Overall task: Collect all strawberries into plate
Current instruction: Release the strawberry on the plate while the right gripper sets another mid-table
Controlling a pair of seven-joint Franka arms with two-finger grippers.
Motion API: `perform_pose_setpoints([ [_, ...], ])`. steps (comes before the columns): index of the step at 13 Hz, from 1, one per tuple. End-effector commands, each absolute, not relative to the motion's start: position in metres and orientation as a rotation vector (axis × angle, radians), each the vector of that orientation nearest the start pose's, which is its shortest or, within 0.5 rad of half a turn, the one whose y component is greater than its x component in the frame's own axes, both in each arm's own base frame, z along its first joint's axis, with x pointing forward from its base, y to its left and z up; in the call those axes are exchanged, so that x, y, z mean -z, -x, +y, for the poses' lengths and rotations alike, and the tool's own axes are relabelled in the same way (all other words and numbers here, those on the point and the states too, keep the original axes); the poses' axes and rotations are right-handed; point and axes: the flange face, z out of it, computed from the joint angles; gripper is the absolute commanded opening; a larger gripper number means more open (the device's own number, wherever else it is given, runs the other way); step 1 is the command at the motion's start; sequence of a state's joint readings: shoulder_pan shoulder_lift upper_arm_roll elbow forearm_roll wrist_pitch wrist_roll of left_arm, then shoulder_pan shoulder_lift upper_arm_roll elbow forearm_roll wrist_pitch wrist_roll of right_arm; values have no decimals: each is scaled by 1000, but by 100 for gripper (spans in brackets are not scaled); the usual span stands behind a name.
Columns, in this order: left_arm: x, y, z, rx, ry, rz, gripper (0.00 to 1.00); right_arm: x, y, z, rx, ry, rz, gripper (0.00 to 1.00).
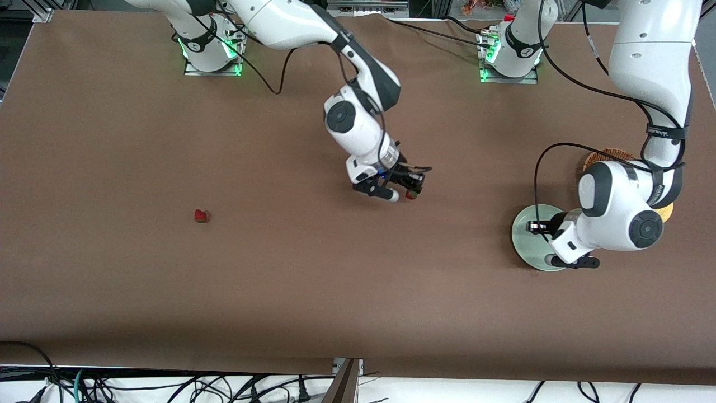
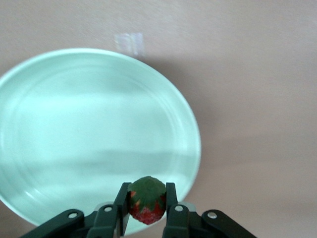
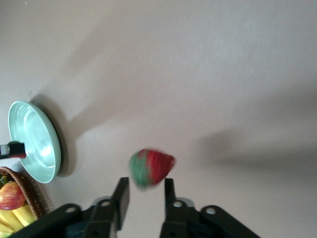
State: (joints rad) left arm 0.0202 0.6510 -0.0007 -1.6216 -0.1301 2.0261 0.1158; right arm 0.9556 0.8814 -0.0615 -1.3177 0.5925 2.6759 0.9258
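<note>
My left gripper (image 2: 147, 204) is shut on a strawberry (image 2: 147, 201), red with a green cap, and holds it over the rim of the pale mint-green plate (image 2: 89, 129). In the front view this gripper (image 1: 551, 246) is over the plate (image 1: 527, 223) at the left arm's end of the table, and its berry is hidden. My right gripper (image 1: 404, 193) is open, low over mid table. A second strawberry (image 3: 151, 167) sits just past its fingertips (image 3: 121, 191), blurred, and it also shows in the front view (image 1: 412, 195). A third strawberry (image 1: 201, 215) lies on the table toward the right arm's end.
A brown wicker basket (image 1: 609, 154) stands beside the plate, mostly hidden under the left arm. In the right wrist view the basket (image 3: 27, 191) holds an apple (image 3: 11, 196) and bananas (image 3: 15, 218). The plate also shows there (image 3: 34, 141). A brown cloth (image 1: 279, 280) covers the table.
</note>
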Motion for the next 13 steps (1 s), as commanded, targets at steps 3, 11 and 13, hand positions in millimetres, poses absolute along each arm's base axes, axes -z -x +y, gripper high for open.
perform_pose_setpoints([
  [3,-210,-666,12,-367,3170,233,23,-276,-507,603,43,2456,616,85],
  [11,-231,-666,-88,-395,3247,149,100,-297,-579,452,-72,2963,85,96],
  [13,-227,-651,-137,-507,3236,-12,100,-292,-589,394,-104,3013,-85,96],
])
